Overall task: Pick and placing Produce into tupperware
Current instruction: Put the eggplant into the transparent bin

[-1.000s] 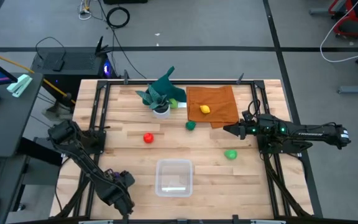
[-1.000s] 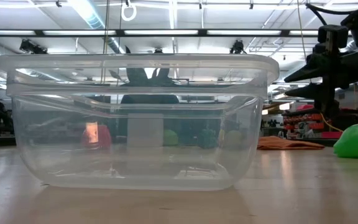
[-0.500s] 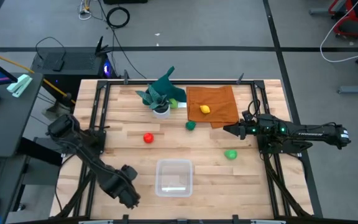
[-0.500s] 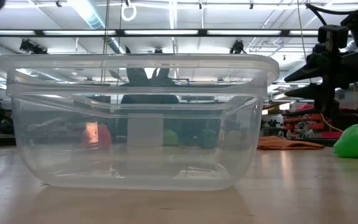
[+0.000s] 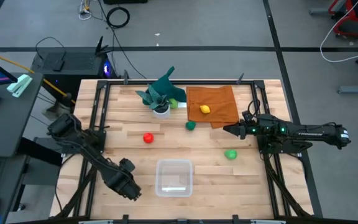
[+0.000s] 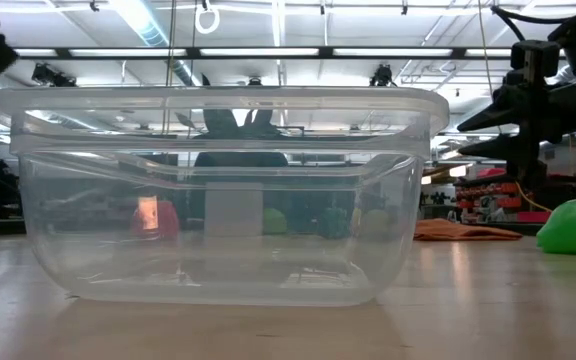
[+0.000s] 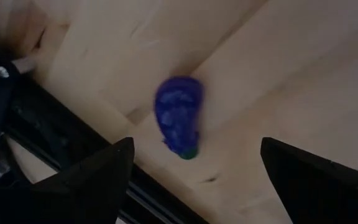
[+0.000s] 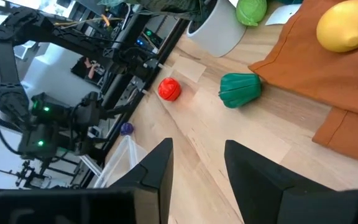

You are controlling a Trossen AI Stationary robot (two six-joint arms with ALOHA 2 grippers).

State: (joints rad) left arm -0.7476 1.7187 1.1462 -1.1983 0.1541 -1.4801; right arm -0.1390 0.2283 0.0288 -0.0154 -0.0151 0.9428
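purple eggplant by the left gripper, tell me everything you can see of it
The eggplant is a small toy, deep purple-blue and plump at one end, narrowing to a little green cap at the other. It looks like smooth plastic or rubber. It lies on its side on the light wooden table, close to a black frame rail at the table's edge. The left gripper hovers over it with its jaws open on either side; nothing grips it.

bright overhead strips (ceiling), wrist blur

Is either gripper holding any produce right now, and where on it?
Nothing is held. The left gripper is open above the purple eggplant; the right gripper has only bare table between its fingers.
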